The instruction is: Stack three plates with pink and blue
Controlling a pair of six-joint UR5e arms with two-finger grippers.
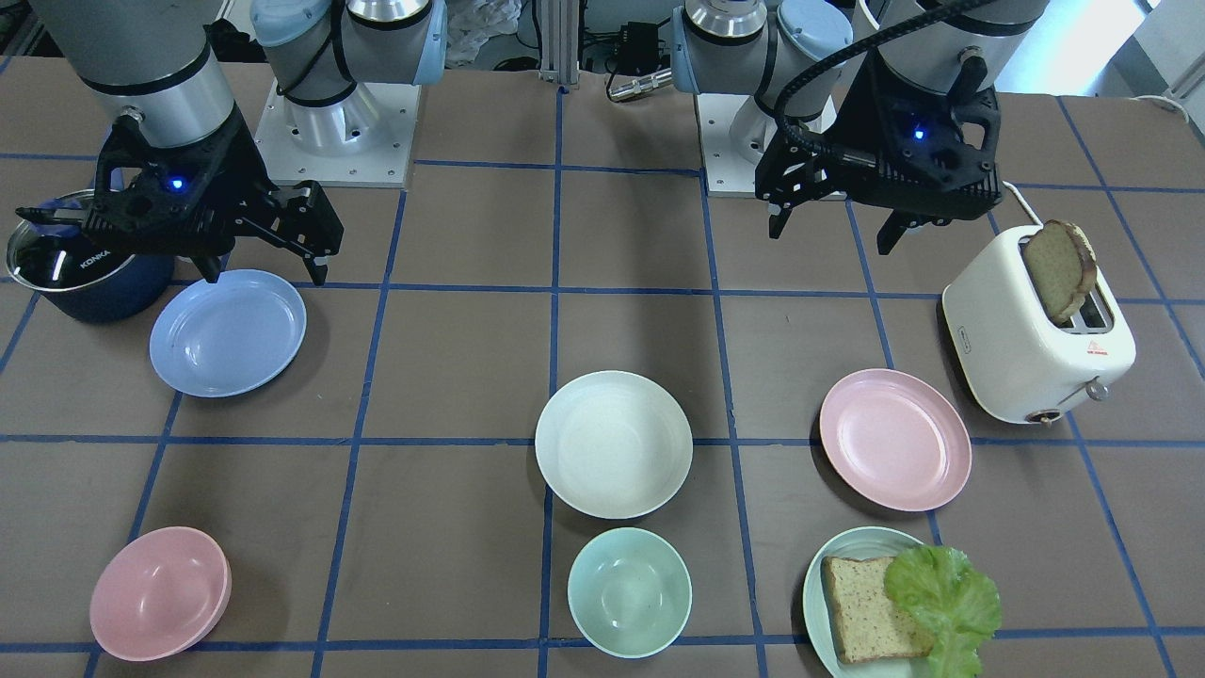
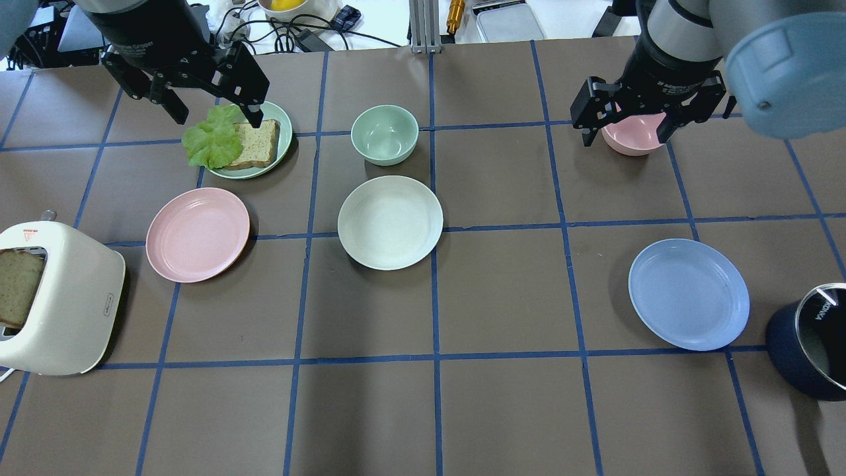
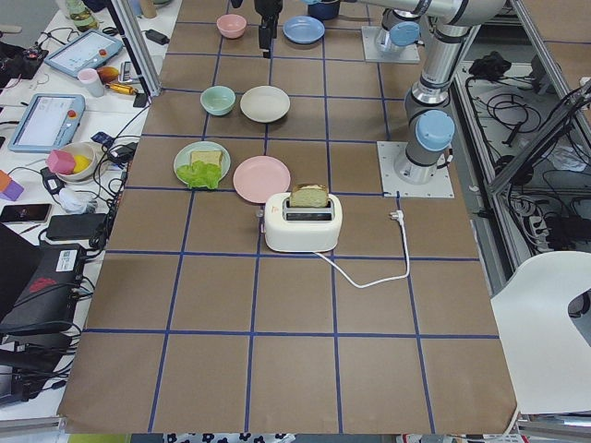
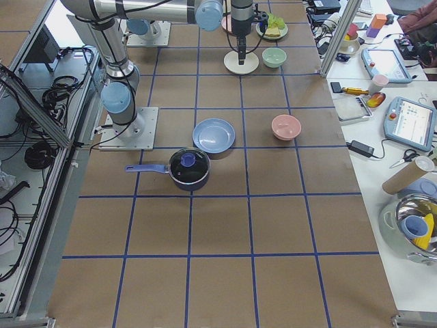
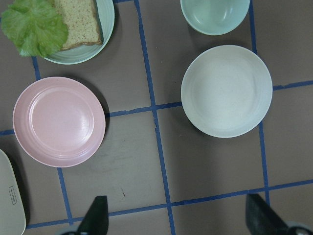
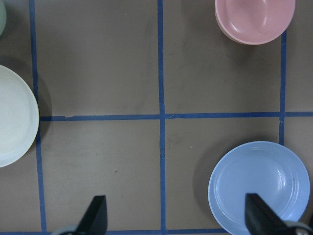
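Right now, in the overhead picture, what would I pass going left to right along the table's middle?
toaster → pink plate → cream-white plate → blue plate → dark pot

A dark blue saucepan [image 4: 189, 169] with a glass lid stands on the brown table [image 4: 273, 232], its handle pointing towards the robot's side. The light blue plate [image 4: 214, 135] lies just beside the saucepan on its far side, and a pink bowl [image 4: 286, 126] sits further from the saucepan, away from the robot. Well beyond the saucepan are the cream-white plate [image 4: 231, 67], a mint bowl [image 4: 274, 57] and a mint plate [image 4: 263, 32] with bread [image 4: 275, 31] and lettuce [image 4: 272, 20], and the right gripper [image 4: 240, 55] hangs fingers-down in line with the cream-white plate.
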